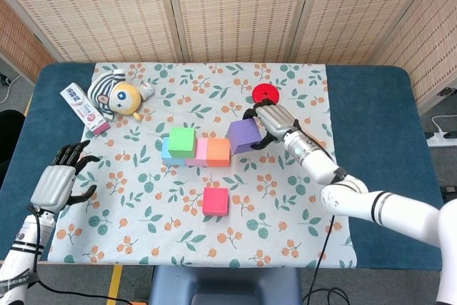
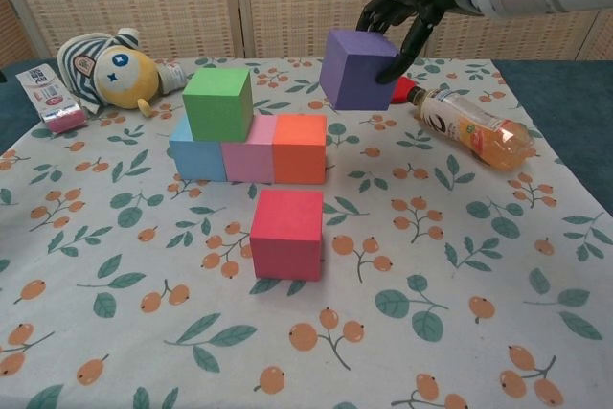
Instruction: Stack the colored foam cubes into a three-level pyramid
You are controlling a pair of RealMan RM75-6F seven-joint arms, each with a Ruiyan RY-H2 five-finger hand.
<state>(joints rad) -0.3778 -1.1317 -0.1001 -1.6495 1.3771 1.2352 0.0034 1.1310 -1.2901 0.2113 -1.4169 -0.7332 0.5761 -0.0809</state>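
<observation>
Cubes look like matt foam, soft-edged: purple cube (image 2: 356,68), green cube (image 2: 218,102), red cube (image 2: 286,233), orange cube (image 2: 299,148). Cloth (image 2: 479,265) over the desk (image 1: 378,105) is printed fabric, matt, lightly creased; desk top itself matt blue. Right hand (image 2: 407,2) has glossy black plastic fingers (image 2: 412,40) and a brushed silver metal wrist. Bottle (image 2: 469,126) is clear glossy plastic. Toy (image 2: 110,69) is plush. Screen (image 1: 235,5) behind looks woven, rough.

Blue table (image 1: 371,105) carries a floral cloth (image 1: 300,198) (leaf-and-berry print).
</observation>
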